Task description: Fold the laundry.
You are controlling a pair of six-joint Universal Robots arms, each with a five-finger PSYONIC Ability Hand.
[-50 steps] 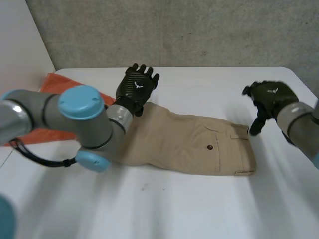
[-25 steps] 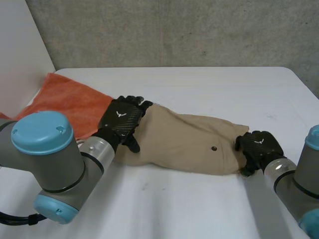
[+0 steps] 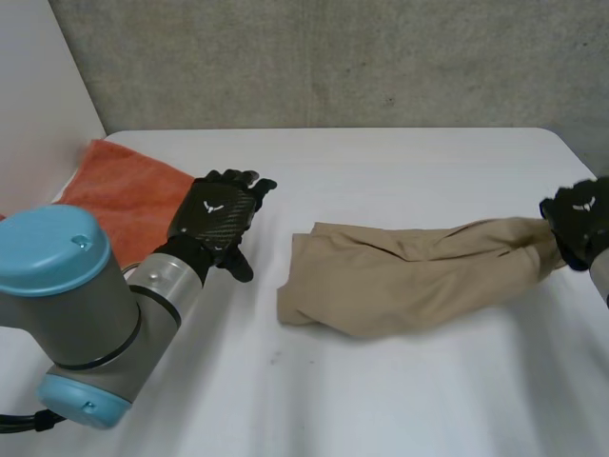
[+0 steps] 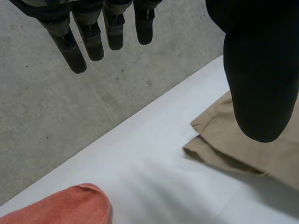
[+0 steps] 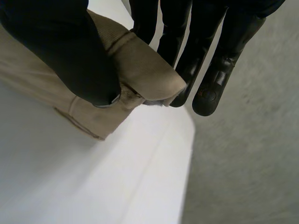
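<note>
While the right hand (image 3: pixel 579 227) is working at the right edge of the frame, it is pinching one end of the tan trousers (image 3: pixel 409 276) between its thumb and fingers; the right wrist view is showing a hemmed band of the cloth clamped there. From that grip the trousers are trailing back toward the middle of the frame, lifted slightly at the held end and lying rumpled and twisted on the white table (image 3: pixel 381 400), with the far end bunching into loose overlapping layers.

The left hand (image 3: pixel 217 217) is hovering at centre left with its fingers straight and spread, holding nothing, apart from the trousers and just beside the orange cloth (image 3: pixel 124 195), which is lying in the upper left of the frame.

Judging by this, the folding is barely getting under way. No neat fold is showing on the trousers, which are probably needing to be spread flat before being doubled over. The orange cloth is also looking unfolded and waiting its turn.
</note>
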